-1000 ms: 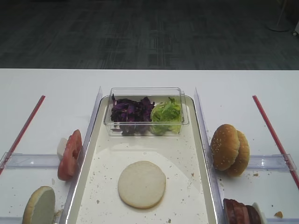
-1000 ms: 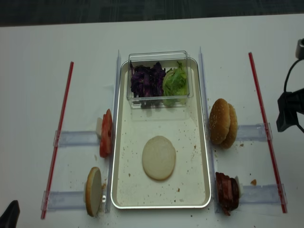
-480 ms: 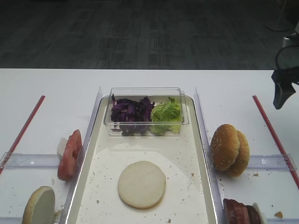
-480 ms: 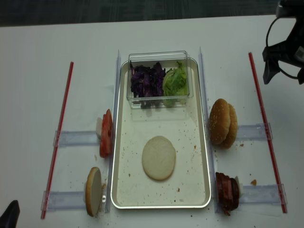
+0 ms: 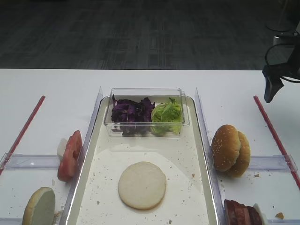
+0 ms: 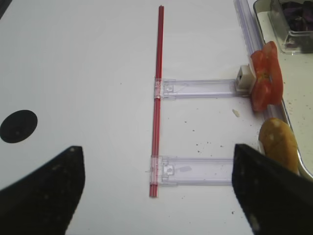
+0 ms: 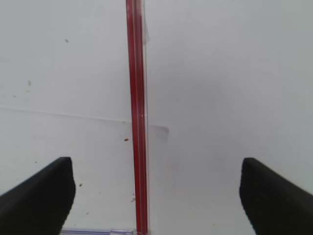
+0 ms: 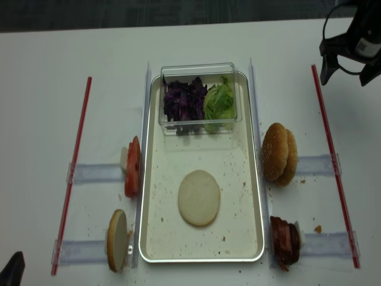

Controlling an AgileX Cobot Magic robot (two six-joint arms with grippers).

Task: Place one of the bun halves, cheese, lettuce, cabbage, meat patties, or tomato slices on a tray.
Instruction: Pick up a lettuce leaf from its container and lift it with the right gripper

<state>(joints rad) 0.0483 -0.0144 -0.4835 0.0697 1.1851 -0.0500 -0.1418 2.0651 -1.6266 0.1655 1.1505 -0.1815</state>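
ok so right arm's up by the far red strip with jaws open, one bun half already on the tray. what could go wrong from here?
1. The sesame bun tops stand on edge, leaning together beside the tray; taking one may tip the other.
2. The right gripper hangs over the red strip and the clear rail; a low descent could snag them.
3. Cabbage and lettuce share one clear tub, so a grab could pull both.

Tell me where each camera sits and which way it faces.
Exterior high: front, angled down the tray; right gripper shows.
Realsense: overhead, straight down; right gripper shows.
Right wrist: looks down past open fingers at the red strip.
Left wrist: past open fingers at tomato slices, also in both high views.
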